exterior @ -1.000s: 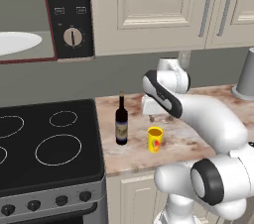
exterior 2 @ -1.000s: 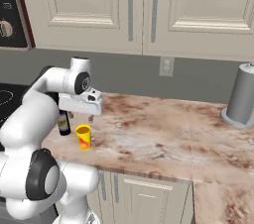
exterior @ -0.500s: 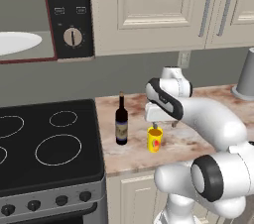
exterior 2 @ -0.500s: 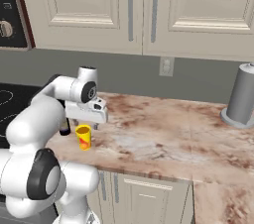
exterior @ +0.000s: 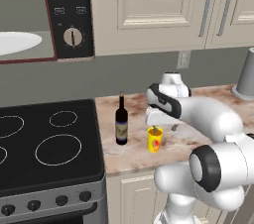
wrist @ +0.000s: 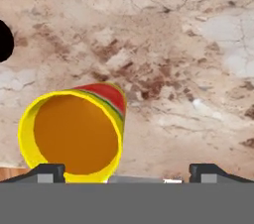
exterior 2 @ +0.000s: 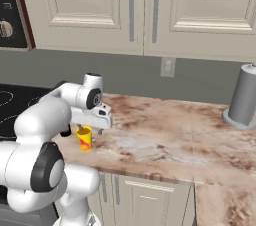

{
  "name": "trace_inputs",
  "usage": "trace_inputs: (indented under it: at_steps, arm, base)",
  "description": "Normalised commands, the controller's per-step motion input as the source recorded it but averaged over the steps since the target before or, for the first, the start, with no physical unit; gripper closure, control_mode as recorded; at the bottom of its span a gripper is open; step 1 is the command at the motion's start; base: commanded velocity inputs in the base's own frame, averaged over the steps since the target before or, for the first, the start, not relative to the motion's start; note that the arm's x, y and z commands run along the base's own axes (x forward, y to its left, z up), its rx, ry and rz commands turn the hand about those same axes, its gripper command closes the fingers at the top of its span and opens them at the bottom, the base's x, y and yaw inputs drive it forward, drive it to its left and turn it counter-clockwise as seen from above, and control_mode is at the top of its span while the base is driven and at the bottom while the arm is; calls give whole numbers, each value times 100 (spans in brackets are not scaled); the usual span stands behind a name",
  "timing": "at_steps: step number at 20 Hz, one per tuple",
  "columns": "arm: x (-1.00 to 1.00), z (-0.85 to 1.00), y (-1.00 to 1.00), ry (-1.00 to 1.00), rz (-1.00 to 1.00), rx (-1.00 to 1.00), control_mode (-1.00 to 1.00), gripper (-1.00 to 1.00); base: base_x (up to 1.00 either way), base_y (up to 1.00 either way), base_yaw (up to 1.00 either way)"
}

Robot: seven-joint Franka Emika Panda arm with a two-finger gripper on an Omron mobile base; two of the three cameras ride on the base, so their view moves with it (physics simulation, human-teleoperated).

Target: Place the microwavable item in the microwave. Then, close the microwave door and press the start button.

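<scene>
- left base view: yellow cup [exterior: 155, 139] with a red mark stands upright on the marble desk [exterior: 134, 148], right of the dark wine bottle [exterior: 121, 121], apart from it. the white arm's hand hangs right above the cup; gripper [exterior: 157, 128] at the rim, fingers' spread can't be told here. microwave [exterior: 44, 15] up left above the black stovetop [exterior: 44, 143], cavity open with the white plate [exterior: 17, 42] inside, dial [exterior: 73, 37] on the side panel. grey canister [exterior: 245, 74] at the far right.
- right base view: cup [exterior 2: 84, 138] near the desk's [exterior 2: 165, 135] front edge, just under the hand; gripper [exterior 2: 80, 127] over its rim. bottle mostly hidden behind the arm. wall outlet [exterior 2: 167, 67] on the backsplash, canister [exterior 2: 243, 97] far right, cream cabinets [exterior 2: 145, 10] above.
- hand view: looking down into the cup [wrist: 72, 136], orange inside, red and green mark on its outer side. it sits low left, off centre. fingers [wrist: 45, 171] are apart, tips wide at the bottom edge; left tip overlaps the cup's rim, right one over bare desk [wrist: 173, 59]. nothing clamped.
</scene>
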Motion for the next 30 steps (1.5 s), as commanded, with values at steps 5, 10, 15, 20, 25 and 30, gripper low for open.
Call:
trace_inputs:
  at_steps: [5,10,15,20,25,30]
  arm:
    - [18,-40,3,5,0,0,-100,-100]
    - [14,-33,2,3,0,0,-100,-100]
    - [6,-30,4,3,0,0,-100,-100]
    - [-11,-42,18,2,0,-1,-100,100]
    - [-13,-19,10,0,0,0,-100,100]
    - [-19,-6,0,-3,0,0,-100,100]
  base:
    - [0,0,0]
    - [0,0,0]
    - [0,0,0]
    - [0,0,0]
    - [0,0,0]
    - [0,0,0]
